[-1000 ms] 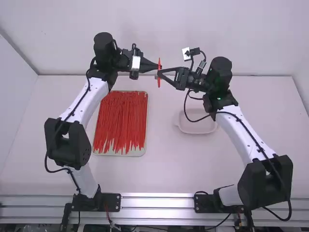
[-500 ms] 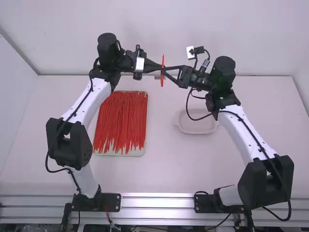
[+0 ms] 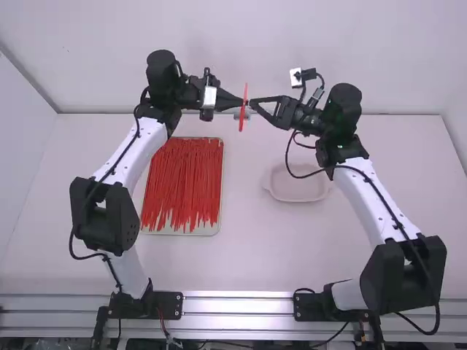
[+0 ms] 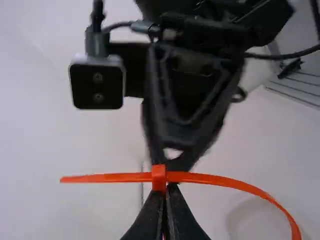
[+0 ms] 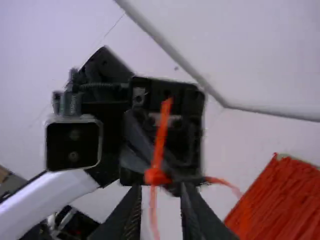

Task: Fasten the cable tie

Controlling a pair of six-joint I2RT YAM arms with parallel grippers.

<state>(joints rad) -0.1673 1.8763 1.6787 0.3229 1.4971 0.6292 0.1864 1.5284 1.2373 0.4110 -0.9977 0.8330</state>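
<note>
Tightening is, as I judge it, the step in hand. You have the single red plastic cable tie (image 4: 158, 173) held up in the air between the two arms, well above the white table (image 3: 292, 248). Your left black two-finger gripper (image 4: 162, 192) is closed hard on the tie, pads pressed together with the small square head at their tips. In the left wrist view the strap runs out from the head to both sides, one side curving away. That suggests the tail is already through the head, though I cannot see the slot itself.

Your right black two-finger gripper (image 3: 254, 108) faces the left one nose to nose, its tips just beside the head. Its fingers (image 5: 131, 215) stand a little apart, with a length of strap hanging in the gap and nothing clamped between them as far as I can see.

The next move calls for you to close the right gripper on the free tail close to the head, then draw it straight away from the left gripper. Pull along the strap's line; a sideways tug may twist the head out of the left pads. Below, the heap of spare red ties (image 3: 182, 182) on the pale flat tray (image 3: 182, 231) and the white shallow dish (image 3: 295, 195) lie well apart from the work.
</note>
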